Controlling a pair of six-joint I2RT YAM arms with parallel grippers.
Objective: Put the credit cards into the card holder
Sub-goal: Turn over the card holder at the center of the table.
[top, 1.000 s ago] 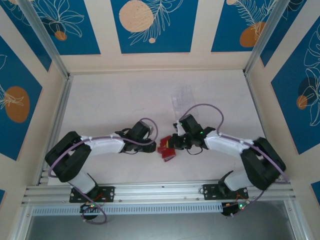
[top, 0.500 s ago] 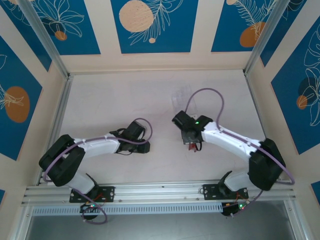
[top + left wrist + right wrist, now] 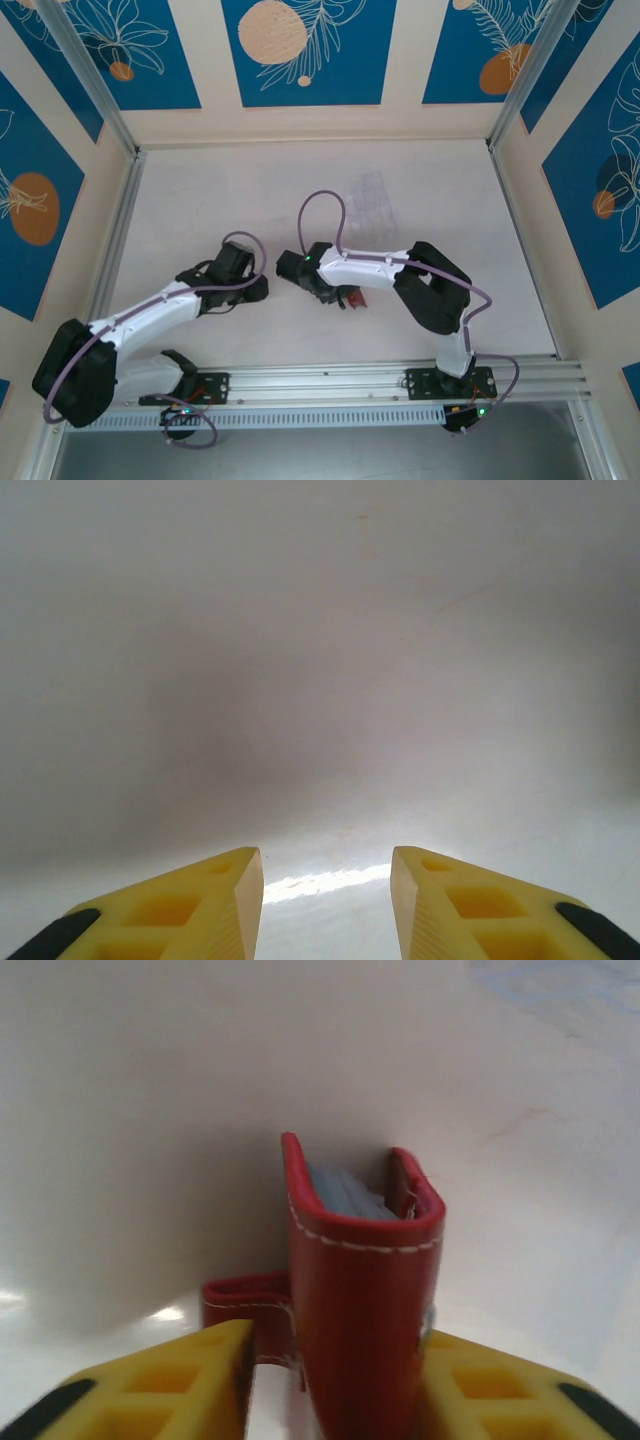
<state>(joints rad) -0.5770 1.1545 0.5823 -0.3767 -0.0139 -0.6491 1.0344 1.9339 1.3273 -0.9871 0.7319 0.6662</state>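
The card holder (image 3: 365, 1290) is a red stitched wallet, folded, standing on edge between my right gripper's yellow fingers (image 3: 175, 1385), its pale grey inside facing away. My right gripper (image 3: 338, 1348) is open. Its right finger touches the wallet, and a gap shows at the left finger, where a red strap tab (image 3: 245, 1305) lies. From above, the card holder (image 3: 353, 299) peeks out by the right gripper (image 3: 338, 294) at table centre. My left gripper (image 3: 258, 290) is to the left, apart from it. The left gripper (image 3: 325, 865) is open over bare table. The credit cards are hidden.
A clear plastic tray (image 3: 375, 195) lies on the white table (image 3: 200, 200) behind the grippers. The right arm is folded back on itself, its purple cable looping above it. Aluminium rails run along the left side and the near edge.
The right arm folded and its gripper turned in place, holding the card holder, then its jaws opened. The left arm drew back to the left, away from the wallet.
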